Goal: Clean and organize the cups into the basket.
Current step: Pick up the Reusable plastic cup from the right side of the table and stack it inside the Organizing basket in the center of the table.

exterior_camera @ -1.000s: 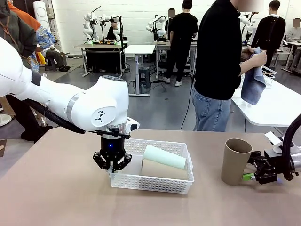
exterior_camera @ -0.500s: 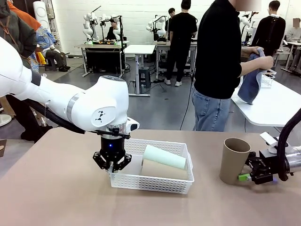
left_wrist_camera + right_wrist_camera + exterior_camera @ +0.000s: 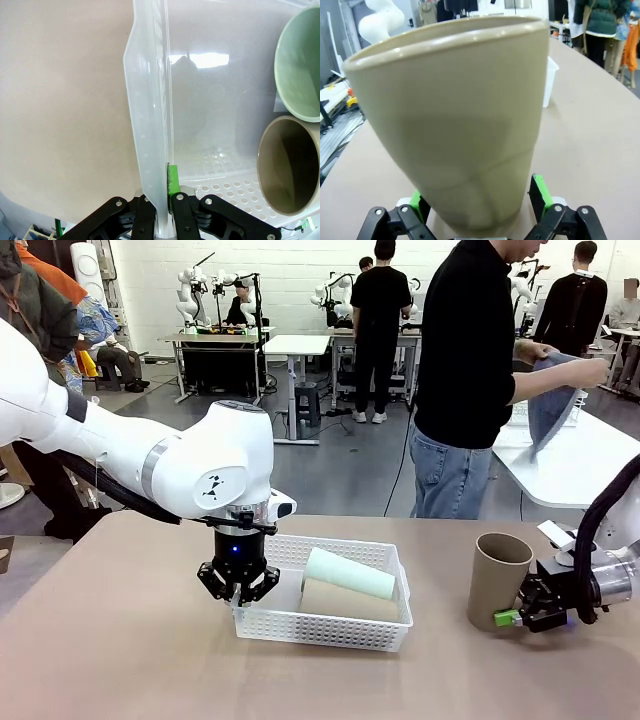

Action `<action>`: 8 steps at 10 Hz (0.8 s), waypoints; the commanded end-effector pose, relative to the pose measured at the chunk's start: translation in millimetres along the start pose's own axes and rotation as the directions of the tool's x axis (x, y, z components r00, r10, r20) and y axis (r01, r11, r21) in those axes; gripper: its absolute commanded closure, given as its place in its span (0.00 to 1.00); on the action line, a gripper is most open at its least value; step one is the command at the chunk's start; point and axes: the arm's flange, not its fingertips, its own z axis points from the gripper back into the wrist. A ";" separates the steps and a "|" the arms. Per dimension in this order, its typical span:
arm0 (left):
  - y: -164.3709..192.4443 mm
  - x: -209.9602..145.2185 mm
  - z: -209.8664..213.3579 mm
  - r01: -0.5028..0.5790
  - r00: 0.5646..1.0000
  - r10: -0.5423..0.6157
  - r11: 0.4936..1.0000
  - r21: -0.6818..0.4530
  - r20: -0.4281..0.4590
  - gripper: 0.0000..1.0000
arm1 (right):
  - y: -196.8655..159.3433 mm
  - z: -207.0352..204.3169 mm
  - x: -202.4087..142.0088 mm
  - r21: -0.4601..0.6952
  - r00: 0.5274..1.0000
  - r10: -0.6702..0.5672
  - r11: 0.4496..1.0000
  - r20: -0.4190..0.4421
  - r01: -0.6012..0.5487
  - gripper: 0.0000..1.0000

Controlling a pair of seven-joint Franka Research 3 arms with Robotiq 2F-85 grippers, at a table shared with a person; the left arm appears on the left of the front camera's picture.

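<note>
Now clamping the left hand (image 3: 238, 592) on the wall of the shallow white perforated plastic basket (image 3: 320, 625), presumably steadying it, and straddling the upright tan matte tumbler (image 3: 497, 580) on the tabletop (image 3: 120, 640) to its right with the right hand (image 3: 510, 618) spread open, ready to grip.

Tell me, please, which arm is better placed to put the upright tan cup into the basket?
Right: the right end effector, open, flanks the base of the upright tan cup; the left end effector is shut on the basket rim.

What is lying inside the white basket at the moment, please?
A mint green cup and a tan cup lie on their sides, side by side. The basket floor beneath them is covered.
</note>
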 end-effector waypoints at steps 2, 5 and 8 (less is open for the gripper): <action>-0.4 -0.2 -1.3 0.002 1.000 -0.002 1.000 0.004 -0.001 1.00 | -0.6 -12.3 2.6 0.045 1.000 0.030 0.999 0.004 -0.030 0.09; -0.4 -0.2 -1.3 0.002 1.000 -0.002 1.000 0.004 -0.001 1.00 | 2.3 -5.5 4.3 0.026 0.999 0.034 0.999 0.004 -0.035 1.00; -0.4 -0.2 -1.3 0.002 1.000 -0.002 1.000 0.004 -0.001 1.00 | 22.5 -0.9 36.6 -0.100 0.995 -0.007 0.995 -0.099 -0.003 1.00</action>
